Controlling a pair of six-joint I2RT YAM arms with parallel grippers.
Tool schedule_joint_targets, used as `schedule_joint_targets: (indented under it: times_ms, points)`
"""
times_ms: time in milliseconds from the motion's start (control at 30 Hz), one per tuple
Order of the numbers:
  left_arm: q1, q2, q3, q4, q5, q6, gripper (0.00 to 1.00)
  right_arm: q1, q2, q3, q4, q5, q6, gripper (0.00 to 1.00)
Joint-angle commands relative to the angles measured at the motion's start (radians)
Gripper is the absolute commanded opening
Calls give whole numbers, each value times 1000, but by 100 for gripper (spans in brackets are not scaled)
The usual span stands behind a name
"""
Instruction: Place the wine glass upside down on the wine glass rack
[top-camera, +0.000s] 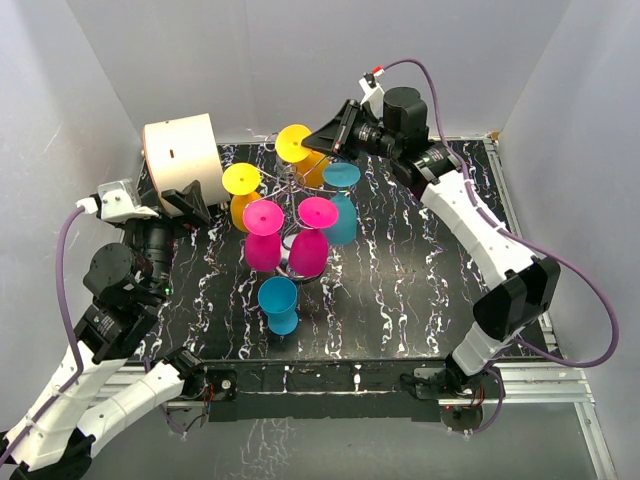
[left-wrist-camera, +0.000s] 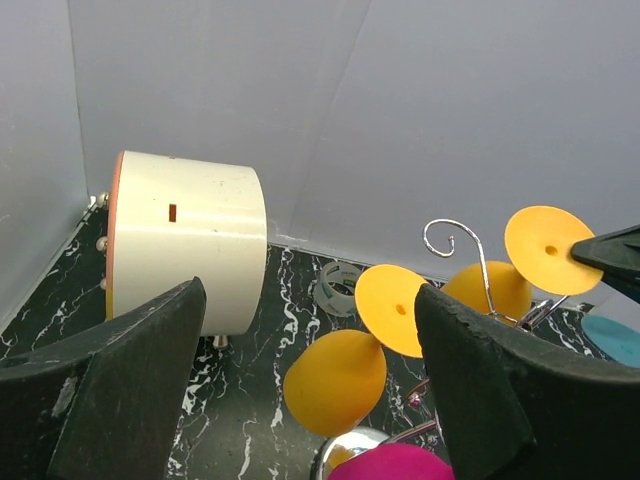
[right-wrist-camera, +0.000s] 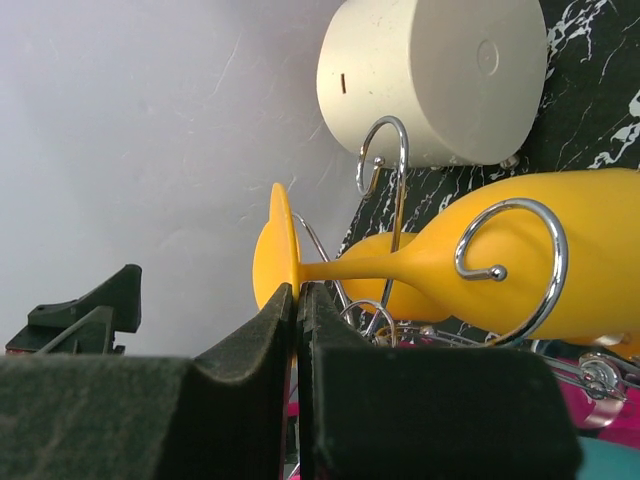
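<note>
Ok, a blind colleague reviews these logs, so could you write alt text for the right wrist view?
The right gripper, jaws shut, has its tips on the foot of a yellow wine glass that runs across the frame, foot to the left, among the scroll arms of the wine glass rack. Behind are a cream cylinder and the black marbled table.

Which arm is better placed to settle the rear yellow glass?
Right: the right claw is closed on the foot of the rear yellow glass at the rack; the left claw hangs open, empty, near the cream drum.
</note>
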Motion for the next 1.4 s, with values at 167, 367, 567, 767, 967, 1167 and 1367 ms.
schedule_joint_targets:
  times_ms: [167,367,567,767,967,1167,1367]
  points:
    - [3,16,-8,71,-6,33,84,5,-85,-1,-4,37,-46,0]
    - [3,9,-3,54,-4,26,84,5,-94,1,-38,92,-78,0]
    - [3,13,-5,60,-3,28,84,5,-105,-9,-68,154,-87,0]
    - [3,22,-2,58,17,28,85,5,-112,-15,-84,193,-90,0]
    - [3,25,-2,56,19,27,85,5,-132,-26,-89,260,-89,0]
    - [3,28,-3,53,23,23,85,4,-130,-25,-88,319,-94,0]
    - [3,29,5,47,46,27,85,3,-117,-8,-92,372,-114,0]
